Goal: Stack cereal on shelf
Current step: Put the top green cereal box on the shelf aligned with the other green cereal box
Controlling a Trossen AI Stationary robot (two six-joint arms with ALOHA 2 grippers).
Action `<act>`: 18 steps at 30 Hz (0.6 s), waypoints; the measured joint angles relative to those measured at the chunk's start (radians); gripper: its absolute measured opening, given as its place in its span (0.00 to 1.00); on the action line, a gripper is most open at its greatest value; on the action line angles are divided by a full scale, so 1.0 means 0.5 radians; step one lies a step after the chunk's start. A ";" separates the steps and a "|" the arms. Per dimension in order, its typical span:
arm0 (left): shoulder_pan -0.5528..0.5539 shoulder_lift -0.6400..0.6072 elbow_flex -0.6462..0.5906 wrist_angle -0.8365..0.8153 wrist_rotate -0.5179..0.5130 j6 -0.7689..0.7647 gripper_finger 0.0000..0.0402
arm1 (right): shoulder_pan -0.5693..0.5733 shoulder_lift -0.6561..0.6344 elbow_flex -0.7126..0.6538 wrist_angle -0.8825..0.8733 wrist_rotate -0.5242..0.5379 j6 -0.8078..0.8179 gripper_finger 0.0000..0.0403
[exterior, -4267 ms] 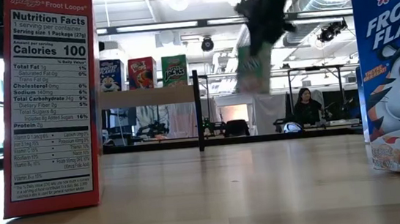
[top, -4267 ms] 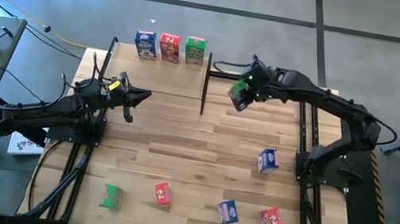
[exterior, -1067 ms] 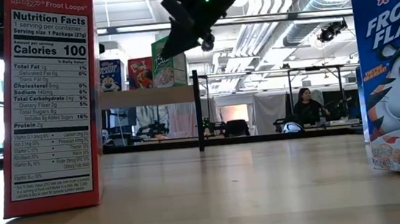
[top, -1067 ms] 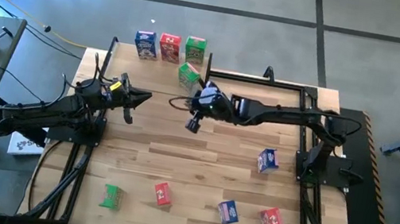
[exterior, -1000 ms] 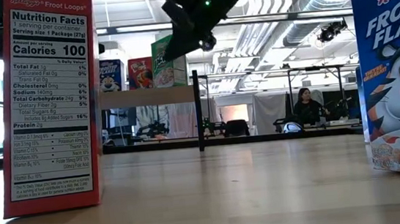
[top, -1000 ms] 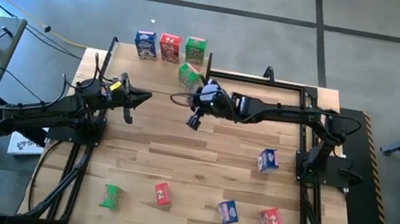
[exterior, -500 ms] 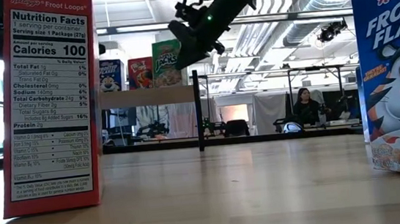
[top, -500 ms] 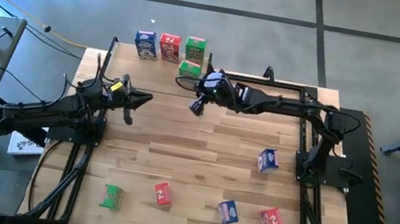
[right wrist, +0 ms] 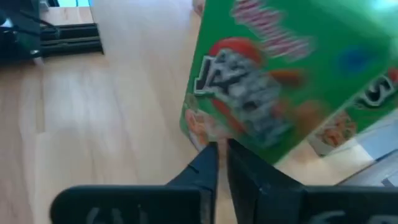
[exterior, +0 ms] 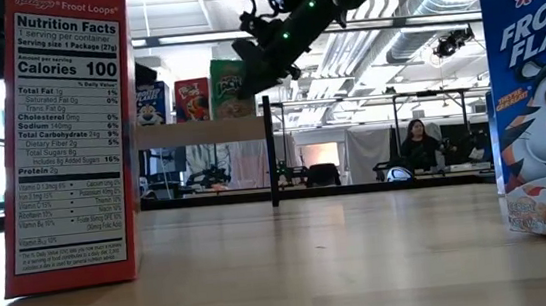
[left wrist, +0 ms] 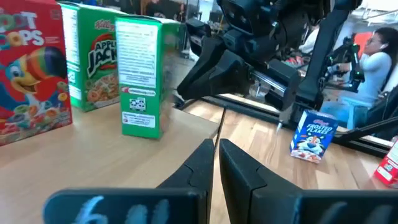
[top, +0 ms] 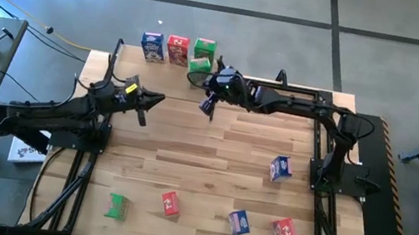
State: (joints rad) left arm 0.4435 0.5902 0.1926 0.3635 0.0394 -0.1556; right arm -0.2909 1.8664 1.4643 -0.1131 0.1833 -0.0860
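The shelf (top: 163, 83) stands at the table's far left. On its plank (exterior: 201, 132) a blue (top: 152, 45), a red (top: 176, 48) and a green cereal box (top: 204, 48) stand in a row. A second green box (top: 198, 67) stands upright on the plank just in front of the first green one (left wrist: 93, 62). My right gripper (top: 209, 74) is shut, with its tips at that box (right wrist: 267, 81). My left gripper (top: 158, 99) waits shut over the table's left side, pointing level toward the shelf. My right gripper has its shut fingertips (right wrist: 208, 155) against the second green box's broad printed face, near its lower edge (right wrist: 202, 134). The fingers come from the table's right side, slanting down. The box stands upright with its bottom on the shelf plank (left wrist: 140, 134).
Several loose cereal boxes stand on the tabletop toward the near edge: blue (top: 281, 168), red (top: 170, 203), green (top: 117, 206), blue (top: 238, 222), red (top: 285, 230). A black shelf post (top: 214, 101) stands close below my right wrist. A person (exterior: 418, 147) sits beyond the table.
My right gripper has moved toward the table's far edge, staying shut. The green box in front of it has slid the same way along the shelf plank. It was tilted and now stands upright, close to the green box in the row.
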 joint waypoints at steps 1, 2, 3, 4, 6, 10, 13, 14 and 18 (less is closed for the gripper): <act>0.000 0.038 0.026 -0.005 -0.001 0.006 0.05 | -0.012 0.001 0.000 0.014 -0.006 0.001 0.06; 0.000 0.081 0.055 -0.004 -0.001 0.022 0.05 | -0.022 0.007 0.000 0.047 -0.009 0.005 0.06; 0.000 0.124 0.086 -0.003 -0.001 0.047 0.05 | -0.025 0.008 0.000 0.058 -0.010 0.007 0.06; 0.000 0.164 0.115 -0.003 -0.002 0.064 0.05 | -0.032 0.010 0.000 0.064 -0.015 0.006 0.06; 0.000 0.270 0.181 0.005 -0.005 0.095 0.05 | -0.038 0.011 0.000 0.103 -0.053 0.001 0.06; 0.001 0.484 0.306 0.003 -0.093 0.140 0.05 | -0.035 0.011 0.000 0.087 -0.114 -0.019 0.06; 0.002 0.650 0.412 0.002 -0.197 0.212 0.05 | -0.013 -0.015 0.000 0.049 -0.122 -0.056 0.06; 0.002 0.705 0.450 -0.001 -0.244 0.235 0.05 | -0.006 -0.035 0.000 0.033 -0.123 -0.059 0.06; 0.037 0.900 0.612 0.003 -0.362 0.317 0.05 | 0.031 -0.155 0.000 -0.151 -0.121 -0.103 0.06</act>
State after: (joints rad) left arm 0.4618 1.0401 0.4986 0.3649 -0.1418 0.0028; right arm -0.2754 1.7890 1.4643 -0.1884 0.1226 -0.1374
